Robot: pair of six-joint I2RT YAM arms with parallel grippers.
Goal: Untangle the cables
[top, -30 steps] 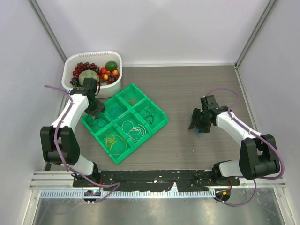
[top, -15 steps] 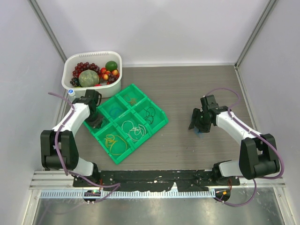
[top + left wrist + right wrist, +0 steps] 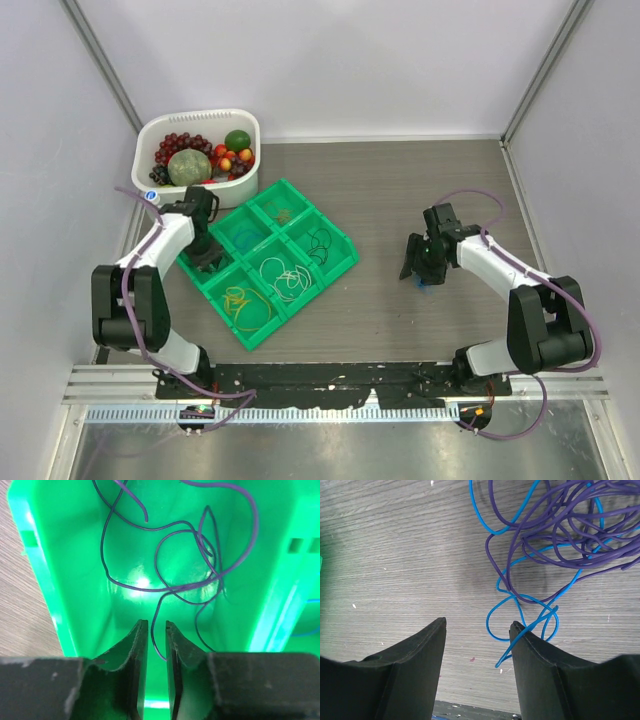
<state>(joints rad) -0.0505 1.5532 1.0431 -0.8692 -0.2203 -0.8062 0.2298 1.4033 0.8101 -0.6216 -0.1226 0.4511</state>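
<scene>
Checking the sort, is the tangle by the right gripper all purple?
No, a blue cable winds through the purple cables.

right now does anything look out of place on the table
A tangle of purple and blue cables lies loose on the table by the right gripper, outside the green tray whose compartments hold the rest.
</scene>
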